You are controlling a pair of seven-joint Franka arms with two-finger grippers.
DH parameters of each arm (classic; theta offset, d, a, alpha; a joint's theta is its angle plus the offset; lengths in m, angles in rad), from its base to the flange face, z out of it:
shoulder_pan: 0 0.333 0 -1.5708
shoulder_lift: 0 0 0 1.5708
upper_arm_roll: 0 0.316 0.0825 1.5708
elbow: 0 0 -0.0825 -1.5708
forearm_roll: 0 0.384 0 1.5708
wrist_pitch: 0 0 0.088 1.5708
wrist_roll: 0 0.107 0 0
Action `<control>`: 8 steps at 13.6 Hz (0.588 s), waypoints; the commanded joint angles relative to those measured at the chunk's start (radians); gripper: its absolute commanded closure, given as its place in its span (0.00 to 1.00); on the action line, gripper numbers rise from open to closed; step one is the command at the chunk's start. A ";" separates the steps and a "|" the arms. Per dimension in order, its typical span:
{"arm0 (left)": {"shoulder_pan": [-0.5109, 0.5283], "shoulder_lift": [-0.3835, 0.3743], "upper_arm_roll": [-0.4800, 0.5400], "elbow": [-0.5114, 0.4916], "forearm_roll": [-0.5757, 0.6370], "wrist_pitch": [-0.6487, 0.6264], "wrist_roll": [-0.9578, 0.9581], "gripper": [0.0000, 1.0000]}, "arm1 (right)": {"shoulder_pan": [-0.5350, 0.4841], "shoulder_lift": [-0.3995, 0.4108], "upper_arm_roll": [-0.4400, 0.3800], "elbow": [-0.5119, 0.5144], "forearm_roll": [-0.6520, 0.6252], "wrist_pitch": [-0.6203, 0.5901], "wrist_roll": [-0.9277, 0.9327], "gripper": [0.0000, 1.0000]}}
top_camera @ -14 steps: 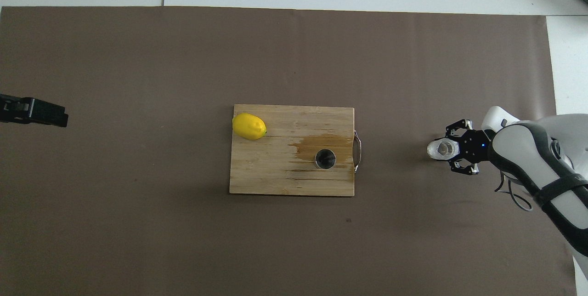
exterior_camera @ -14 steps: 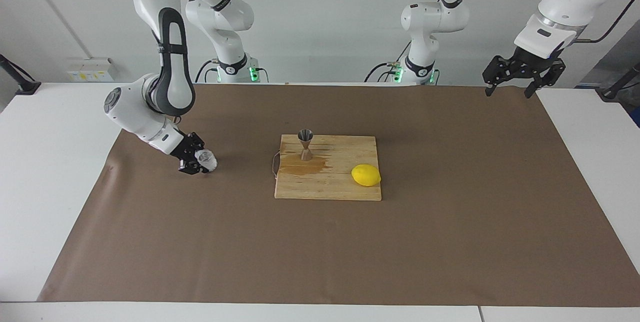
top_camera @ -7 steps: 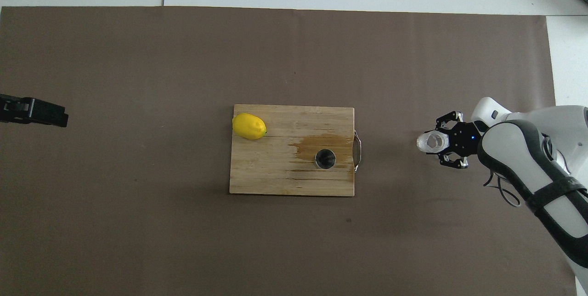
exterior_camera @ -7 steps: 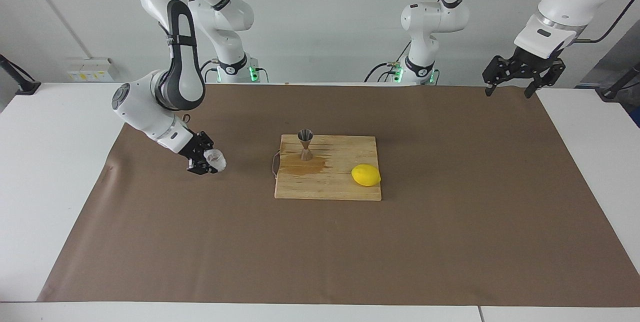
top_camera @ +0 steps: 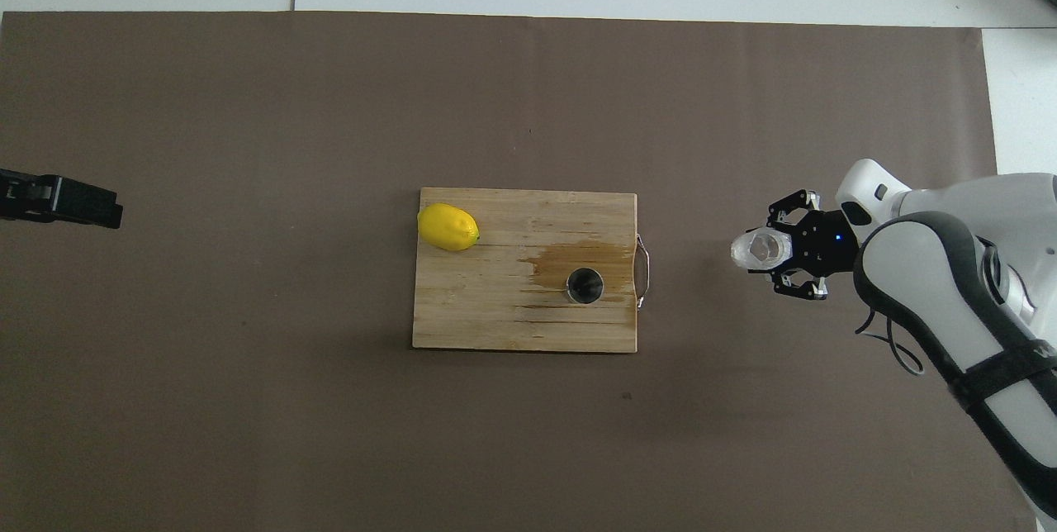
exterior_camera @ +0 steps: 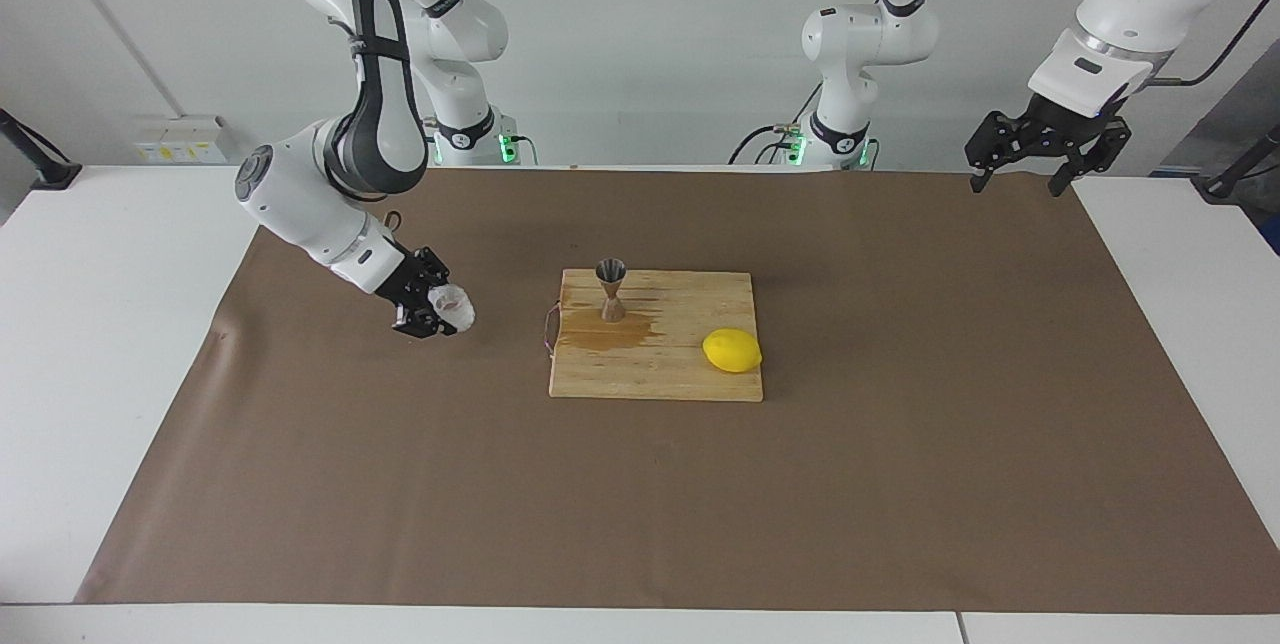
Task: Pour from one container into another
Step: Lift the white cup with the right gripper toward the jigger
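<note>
Right gripper (exterior_camera: 437, 312): pinched on the glass cup (exterior_camera: 451, 308), jaws pressed against its walls from either side; it hangs over the brown paper (exterior_camera: 900, 484) toward the right arm's end of the table, low above it.
Glass cup: sits between the jaws and sticks out past the fingertips, tipped with its mouth turned toward the board; whether anything is in it I cannot tell.
Gap ahead of the jaws: bare paper lies between the cup and the board's wire handle (exterior_camera: 548, 329), so the cup is near the board but not yet over it.
Cutting board (exterior_camera: 690, 374): lies flat ahead of the cup's mouth, with a dark wet stain (exterior_camera: 600, 334) spread round the jigger's foot.
Jigger (exterior_camera: 611, 290): stands upright on the board near the handle end, its upper cone open and narrow.
Step in hand: carrying the cup to the jigger, as I judge it.
Doing it well: bring the cup's lip right over the small upper cone before tipping further, tilt slowly, and keep the grip clear of the jigger, which looks easy to topple.
Lemon (exterior_camera: 732, 350): rests on the board, well apart from the jaws and out of the pour's way.
Left gripper (exterior_camera: 1034, 160): waits raised over the paper's edge at the left arm's end, jaws spread and holding nothing.
</note>
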 commanded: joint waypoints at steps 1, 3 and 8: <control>0.010 -0.031 -0.004 -0.036 0.001 0.011 0.002 0.00 | 0.023 -0.024 0.004 0.000 0.003 -0.017 0.051 0.77; 0.010 -0.031 -0.004 -0.036 0.001 0.011 0.002 0.00 | 0.046 -0.029 0.006 0.020 -0.029 -0.026 0.124 0.77; 0.011 -0.031 -0.004 -0.036 0.001 0.011 0.003 0.00 | 0.123 -0.023 0.007 0.071 -0.089 -0.032 0.301 0.77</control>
